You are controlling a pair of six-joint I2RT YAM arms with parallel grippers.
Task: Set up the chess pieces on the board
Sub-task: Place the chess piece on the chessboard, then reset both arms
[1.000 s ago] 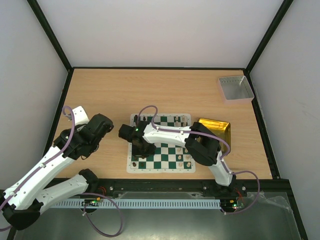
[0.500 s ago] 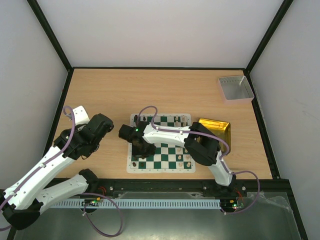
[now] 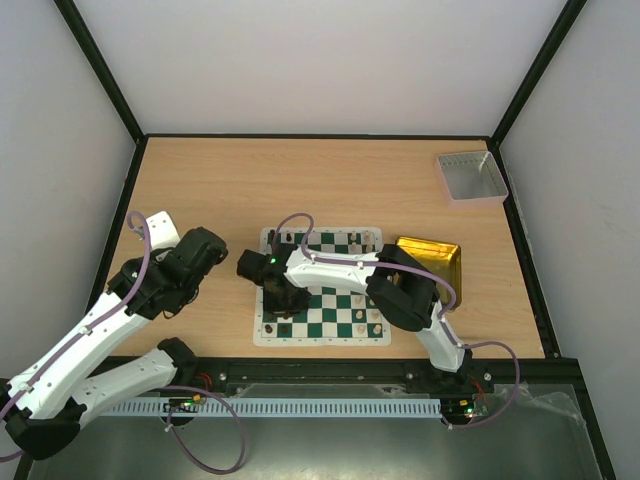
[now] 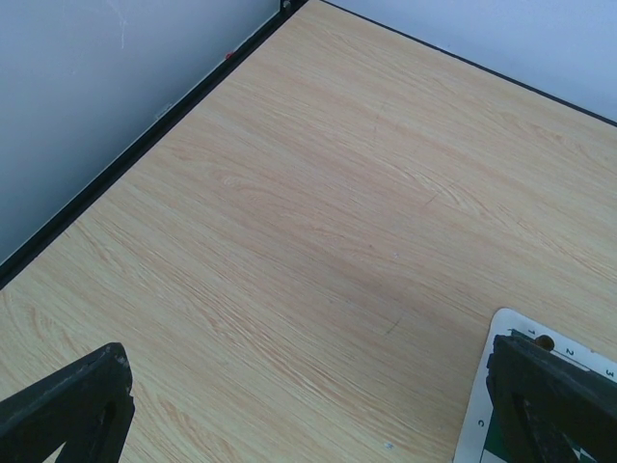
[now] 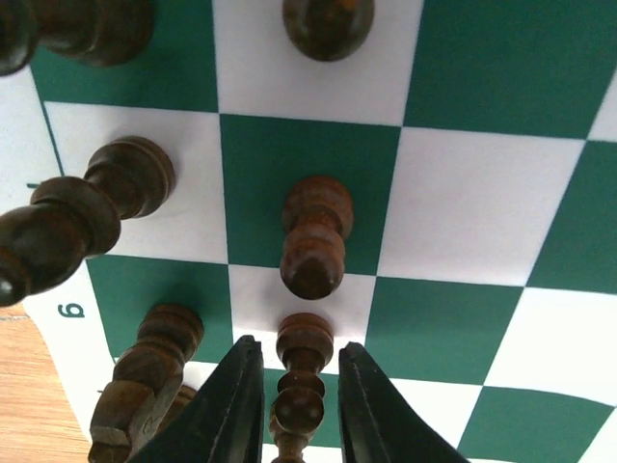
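From above, almost nothing has moved in the last second. The right arm (image 3: 340, 264) reaches across the board (image 3: 330, 322) and keeps the right jaws low over its 9 o'clock side, among the chess pieces (image 3: 357, 240) that stand there. The left arm (image 3: 110, 312) waits over the bare counter (image 3: 300, 180), at 9 o'clock from the board. A yellow tray (image 3: 445, 262) lies just beside the board at 3 o'clock, and a grey tray (image 3: 470, 178) is well apart at 2 o'clock.

In the left wrist view the left jaws are spread fully wide and hold nothing. Only wood is between them, with a corner of the board at 4 o'clock.

The right wrist view carries the real change. The right jaws stand on both sides of a dark pawn (image 5: 301, 381), which is upright on a white square, and a thin gap shows on each side of it. They have just begun to loosen and are only a little open.

I judge that this pawn is now placed. The next move should be a straight lift, because another dark piece (image 5: 313, 236) stands near at 12 o'clock and could be knocked.
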